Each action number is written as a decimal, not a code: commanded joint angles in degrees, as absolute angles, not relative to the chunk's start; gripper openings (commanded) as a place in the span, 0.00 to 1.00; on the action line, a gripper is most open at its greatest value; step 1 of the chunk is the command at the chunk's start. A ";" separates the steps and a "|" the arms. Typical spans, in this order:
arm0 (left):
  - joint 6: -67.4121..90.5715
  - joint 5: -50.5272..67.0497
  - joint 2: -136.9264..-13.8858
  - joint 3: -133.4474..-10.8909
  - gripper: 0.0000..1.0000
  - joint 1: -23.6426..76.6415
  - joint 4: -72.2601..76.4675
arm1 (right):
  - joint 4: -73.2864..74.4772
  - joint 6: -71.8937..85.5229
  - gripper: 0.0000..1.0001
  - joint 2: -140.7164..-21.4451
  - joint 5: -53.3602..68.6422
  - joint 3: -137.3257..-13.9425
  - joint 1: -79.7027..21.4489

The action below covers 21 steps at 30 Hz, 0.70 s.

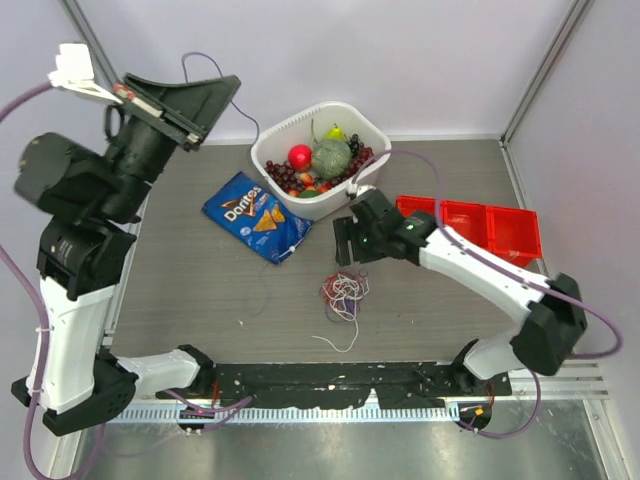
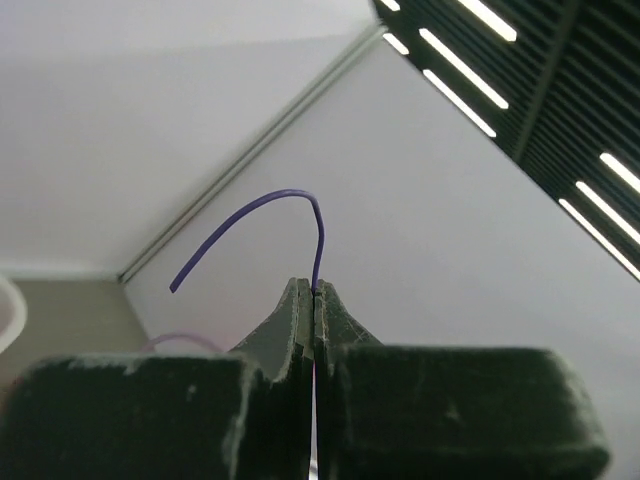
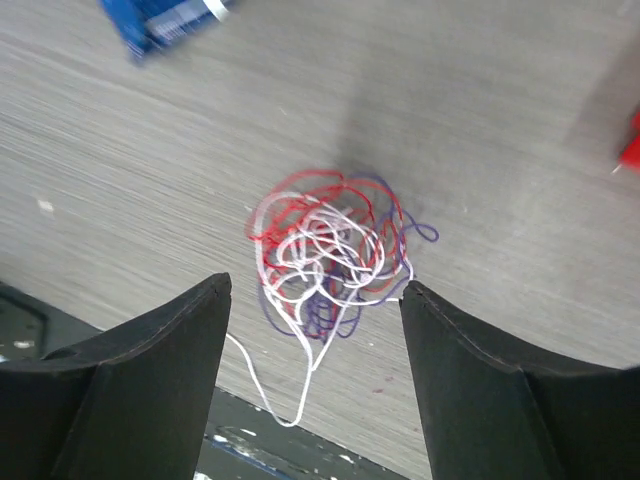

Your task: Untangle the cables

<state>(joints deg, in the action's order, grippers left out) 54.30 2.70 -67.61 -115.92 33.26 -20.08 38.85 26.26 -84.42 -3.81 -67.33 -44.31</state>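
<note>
The cables [image 1: 345,290] lie as a small tangled bunch of white, red and purple-blue wires on the table, with a white end trailing toward the near edge. In the right wrist view the bunch [image 3: 325,255] sits between and below my open fingers. My right gripper [image 1: 345,240] [image 3: 316,288] is open and empty, hovering just above the bunch. My left gripper [image 1: 232,84] [image 2: 315,291] is raised high at the far left and shut on a single thin purple cable [image 2: 250,213]. The short free end of this cable [image 1: 205,55] arcs out past the fingertips.
A blue Doritos chip bag [image 1: 255,215] lies left of the bunch. A white basket [image 1: 375,128] with fruit stands at the back centre. A red compartment tray [image 1: 470,225] lies to the right, under the right arm.
</note>
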 commanded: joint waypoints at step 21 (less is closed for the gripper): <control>82.18 4.04 -61.96 -87.10 0.00 33.05 -17.49 | 17.67 22.94 0.71 -68.90 16.35 -71.63 -42.63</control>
<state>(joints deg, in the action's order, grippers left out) 79.24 1.63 -63.31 -87.11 33.23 -23.11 23.27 22.61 -66.15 17.41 -72.69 -42.28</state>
